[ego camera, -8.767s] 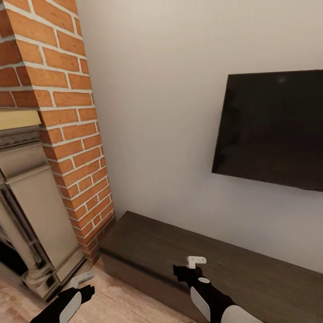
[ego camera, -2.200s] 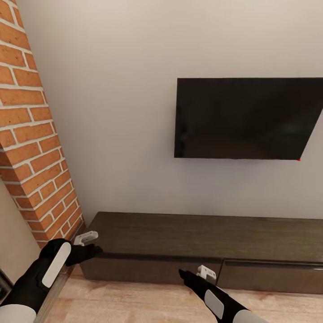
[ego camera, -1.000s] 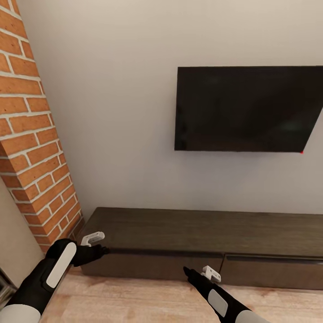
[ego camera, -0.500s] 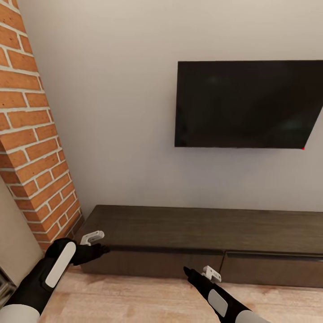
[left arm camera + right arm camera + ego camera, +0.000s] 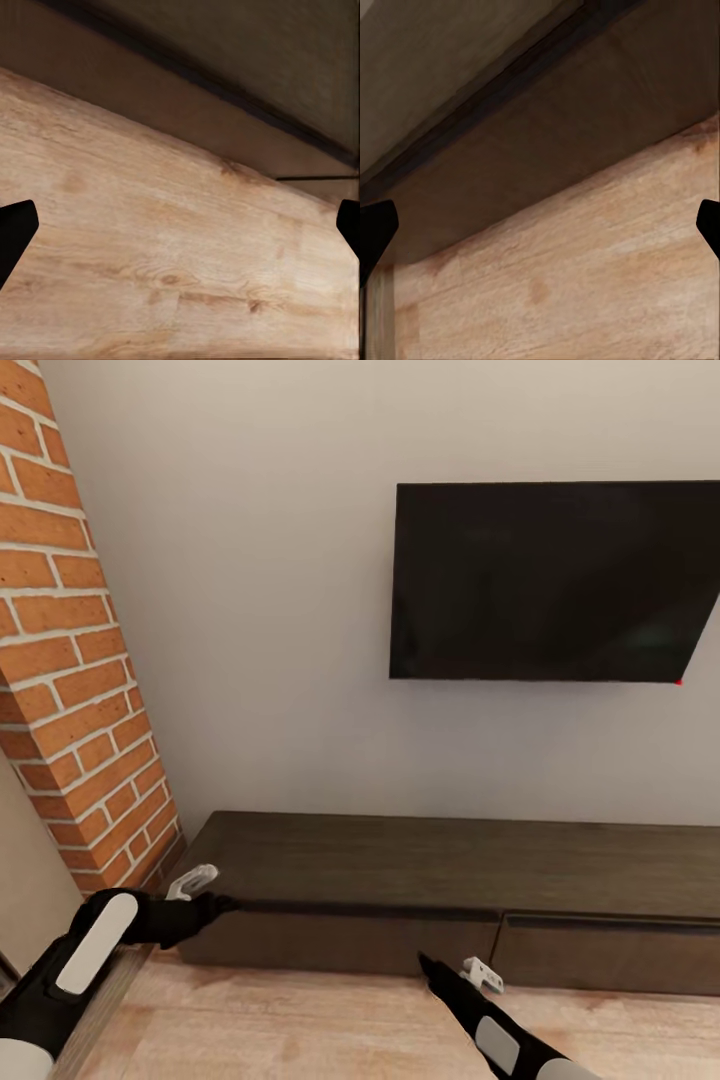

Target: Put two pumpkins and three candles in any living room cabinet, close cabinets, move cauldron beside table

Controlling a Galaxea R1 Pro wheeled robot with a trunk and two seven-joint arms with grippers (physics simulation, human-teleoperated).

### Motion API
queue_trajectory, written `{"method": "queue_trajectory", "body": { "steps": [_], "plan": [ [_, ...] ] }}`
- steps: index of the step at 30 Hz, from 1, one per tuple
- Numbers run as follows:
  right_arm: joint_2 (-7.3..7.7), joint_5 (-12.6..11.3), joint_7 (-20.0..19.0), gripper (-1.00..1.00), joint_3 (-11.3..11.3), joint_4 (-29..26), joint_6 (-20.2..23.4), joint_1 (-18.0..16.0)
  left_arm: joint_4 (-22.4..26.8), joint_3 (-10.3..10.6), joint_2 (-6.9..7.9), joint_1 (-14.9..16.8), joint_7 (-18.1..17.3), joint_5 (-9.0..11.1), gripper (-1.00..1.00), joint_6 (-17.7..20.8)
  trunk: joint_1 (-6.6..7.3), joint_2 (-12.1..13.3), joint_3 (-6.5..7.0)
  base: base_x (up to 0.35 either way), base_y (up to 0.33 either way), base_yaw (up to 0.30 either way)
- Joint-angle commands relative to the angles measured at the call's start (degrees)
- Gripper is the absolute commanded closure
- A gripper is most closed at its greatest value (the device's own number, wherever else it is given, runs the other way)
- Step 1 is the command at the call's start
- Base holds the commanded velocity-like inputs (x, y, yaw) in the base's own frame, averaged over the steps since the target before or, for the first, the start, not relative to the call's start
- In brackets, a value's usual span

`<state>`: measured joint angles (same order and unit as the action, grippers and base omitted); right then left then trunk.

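Note:
The cabinet is a long, low dark-brown unit against the wall under the TV, with its drawer fronts flush. My left gripper hovers at its left front corner, fingers wide apart and nothing between them. My right gripper points at the drawer front near the middle, just above the floor, and is also open and empty. The left wrist view has the cabinet front close ahead, and the right wrist view shows the cabinet front over the plank floor. The pumpkins, candles, cauldron and table are out of view.
A brick fireplace column stands at the left, close to the cabinet's end. A black TV hangs on the white wall above. Light wood floor runs in front of the cabinet.
The camera has tilted slightly, so the TV sits higher in the picture. My left forearm has shifted leftward, and my right gripper has sunk slightly toward the floor.

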<state>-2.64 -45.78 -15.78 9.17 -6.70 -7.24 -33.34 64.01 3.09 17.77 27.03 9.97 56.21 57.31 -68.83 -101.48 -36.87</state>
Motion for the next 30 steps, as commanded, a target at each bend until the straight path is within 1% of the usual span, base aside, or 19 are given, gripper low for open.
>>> {"method": "queue_trajectory", "body": {
  "steps": [1, 2, 4, 6, 7, 9, 10, 11, 13, 15, 17, 19, 21, 24, 25, 26, 27, 28, 30],
  "plan": [
    [0.74, -2.5, -3.6, -1.0, 0.1, 0.2, -0.2, -0.1, 0.1, 0.7, 0.66, 0.0, 0.6, 2.6, -1.0, 0.1, -0.22, -0.4, -0.24, 0.0, 0.0, 0.0],
    [1.08, -3.7, -5.2, -1.0, -0.1, 0.2, -0.2, -0.1, 0.1, 1.1, 0.96, 0.0, 0.6, 3.6, -1.0, 0.1, -0.44, -0.8, -0.42, 0.0, 0.0, 0.0],
    [2.28, -8.4, -10.2, -1.0, -0.8, 0.4, 0.4, -0.1, 0.7, 3.5, 2.38, 0.0, 0.6, 7.9, -1.0, 0.1, -0.88, -1.6, -0.78, 0.0, 0.0, 0.0],
    [2.88, -12.0, -11.8, -1.0, -1.1, 1.0, 1.4, -0.1, 2.0, 6.2, 4.22, 0.0, 0.6, 12.8, -1.0, 0.1, -1.32, -2.5, -1.14, 0.0, 0.0, 0.0],
    [2.98, -13.0, -11.7, -1.0, -1.2, 1.3, 1.4, -0.1, 2.7, 7.7, 5.21, 0.0, 0.6, 15.5, -1.0, 0.1, -1.54, -2.9, -1.32, 0.0, 0.0, 0.0],
    [3.04, -14.0, -10.3, -1.0, -1.3, 1.5, 1.2, -0.1, 3.8, 10.9, 6.96, 0.0, 0.6, 20.6, -1.0, 0.1, -1.98, -3.7, -1.68, 0.0, 0.0, 0.0],
    [3.05, -14.2, -10.1, -1.0, -1.3, 1.5, 1.1, -0.1, 3.9, 11.5, 7.25, 0.0, 0.6, 21.5, -1.0, 0.1, -2.2, -4.1, -1.86, 0.0, 0.0, 0.0],
    [3.06, -14.4, -9.3, -1.0, -1.4, 1.4, 1.0, -0.1, 4.2, 12.8, 7.87, 0.0, 0.6, 23.4, -1.0, 0.1, -2.42, -4.5, -2.04, 0.0, 0.0, 0.0],
    [3.07, -14.7, -8.8, -1.0, -1.5, 1.3, 0.9, -0.1, 4.4, 13.6, 8.25, 0.0, 0.6, 24.6, -1.0, 0.1, -2.86, -5.3, -2.4, 0.0, 0.0, 0.0],
    [3.07, -14.9, -8.6, -1.0, -1.6, 1.2, 0.9, -0.1, 4.5, 13.9, 8.42, 0.0, 0.6, 25.0, -1.0, 0.1, -3.3, -6.1, -2.76, 0.0, 0.0, 0.0],
    [3.08, -15.9, -8.7, -1.0, -1.6, 1.2, 1.0, -0.1, 4.5, 13.8, 8.52, 0.0, 0.6, 25.3, -1.0, 0.1, -3.74, -6.9, -3.12, 0.0, 0.0, 0.0],
    [3.0, -18.8, -8.9, -1.0, -1.7, 1.2, 1.1, -0.1, 4.5, 13.7, 8.57, 0.0, 0.6, 26.7, -1.0, 0.1, -4.17, -7.7, -3.47, 0.0, 0.0, 0.0],
    [3.03, -22.7, -9.4, -1.0, -1.7, 1.2, 1.2, -0.1, 4.5, 13.6, 8.71, 0.0, 0.6, 29.1, -1.0, 0.1, -4.61, -8.5, -3.83, 0.0, 0.0, 0.0],
    [3.16, -27.8, -12.4, -1.0, -1.6, 1.1, 1.7, -0.1, 4.6, 14.0, 10.1, 0.0, 0.6, 31.7, -1.0, 0.1, -5.27, -9.7, -4.37, 0.0, 0.0, 0.0],
    [3.23, -29.2, -14.2, -1.0, -1.6, 1.1, 1.8, -0.1, 4.6, 14.1, 10.62, 0.0, 0.6, 32.4, -1.0, 0.1, -5.49, -10.1, -4.55, 0.0, 0.0, 0.0],
    [3.25, -29.8, -15.3, -1.0, -1.6, 1.2, 1.8, -0.1, 4.6, 14.1, 10.83, 0.0, 0.6, 32.8, -1.0, 0.1, -5.71, -10.5, -4.73, 0.0, 0.0, 0.0],
    [3.3, -31.8, -18.1, -1.0, -1.6, 1.2, 2.2, -0.1, 4.6, 14.2, 11.27, 0.0, 0.6, 34.1, -1.0, 0.1, -5.93, -10.9, -4.91, 0.0, 0.0, 0.0],
    [3.31, -33.0, -19.5, -1.0, -1.6, 1.2, 2.9, -0.1, 4.6, 14.2, 11.45, -0.1, 0.6, 34.9, -1.0, 0.1, -6.15, -11.3, -5.09, 0.0, 0.0, 0.0],
    [3.31, -34.0, -20.6, -1.0, -1.5, 1.2, 4.3, -0.1, 4.7, 14.3, 11.57, -0.1, 0.6, 35.7, -1.0, 0.1, -6.59, -12.1, -5.45, 0.0, 0.0, 0.0]
  ]
}}
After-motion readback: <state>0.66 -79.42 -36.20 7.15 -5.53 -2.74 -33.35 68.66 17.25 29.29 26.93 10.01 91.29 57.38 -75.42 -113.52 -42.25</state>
